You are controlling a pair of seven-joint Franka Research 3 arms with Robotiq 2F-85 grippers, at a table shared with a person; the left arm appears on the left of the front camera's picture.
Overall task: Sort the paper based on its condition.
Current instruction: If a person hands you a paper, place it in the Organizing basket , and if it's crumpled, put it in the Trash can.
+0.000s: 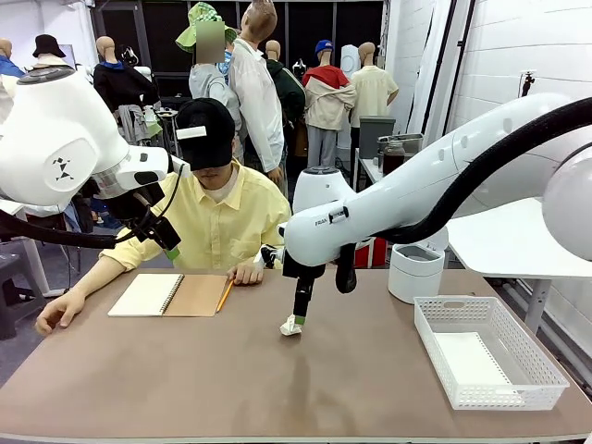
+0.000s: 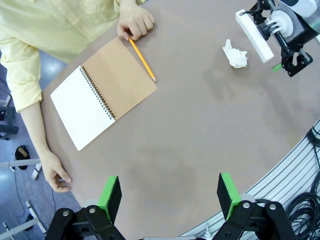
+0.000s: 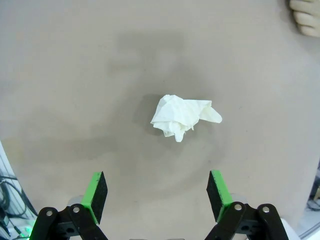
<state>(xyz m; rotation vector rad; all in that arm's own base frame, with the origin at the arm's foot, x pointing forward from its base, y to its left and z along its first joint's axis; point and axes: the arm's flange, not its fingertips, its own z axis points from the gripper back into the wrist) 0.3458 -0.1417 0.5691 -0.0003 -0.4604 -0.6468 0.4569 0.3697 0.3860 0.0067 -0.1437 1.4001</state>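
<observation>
- Paper: a crumpled white paper ball (image 3: 182, 116) lies alone on the brown table (image 1: 185, 370), mid-table, so a gripper can come straight down on it.
- The right gripper (image 3: 157, 196) hangs just above it, jaws spread wide and empty, framing the ball for a grasp.
- The left gripper (image 2: 170, 196), likewise spread and empty, waits high at the left.
- A white mesh plastic basket (image 1: 488, 351) at the near right holds a flat sheet, probably the bin for smooth pieces.
</observation>
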